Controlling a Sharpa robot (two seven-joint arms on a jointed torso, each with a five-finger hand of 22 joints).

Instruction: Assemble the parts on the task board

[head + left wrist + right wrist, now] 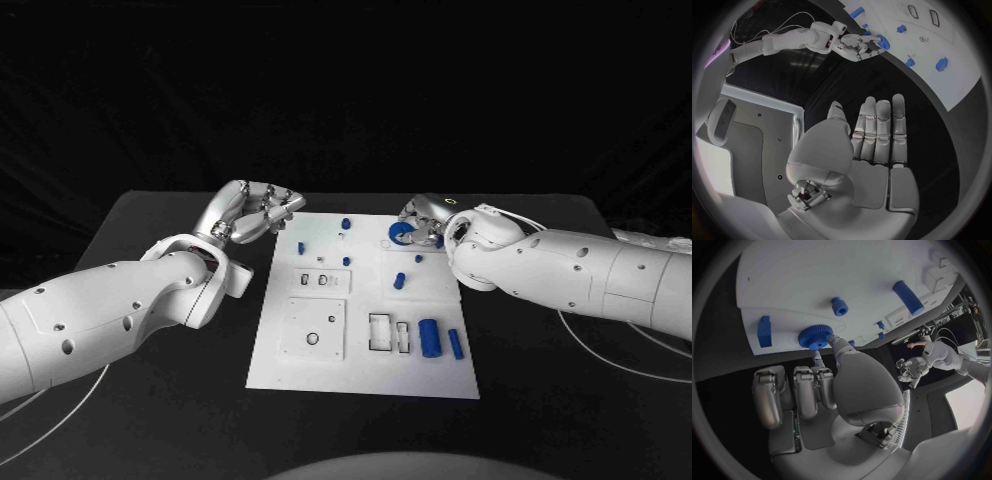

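Note:
The white task board lies in the middle of the table, seen also in the right wrist view. At its far right edge my right hand pinches a blue gear between thumb and a finger. The right wrist view shows the gear at the board's rim, with the other fingers curled below. My left hand hovers off the board's far left corner, holding nothing. In the left wrist view its fingers are stretched out, and the right hand with the gear shows beyond.
Small blue pegs stand on the far half of the board. A blue cylinder and a blue bar lie at its near right, beside recessed slots. Cables lie on the table to the right.

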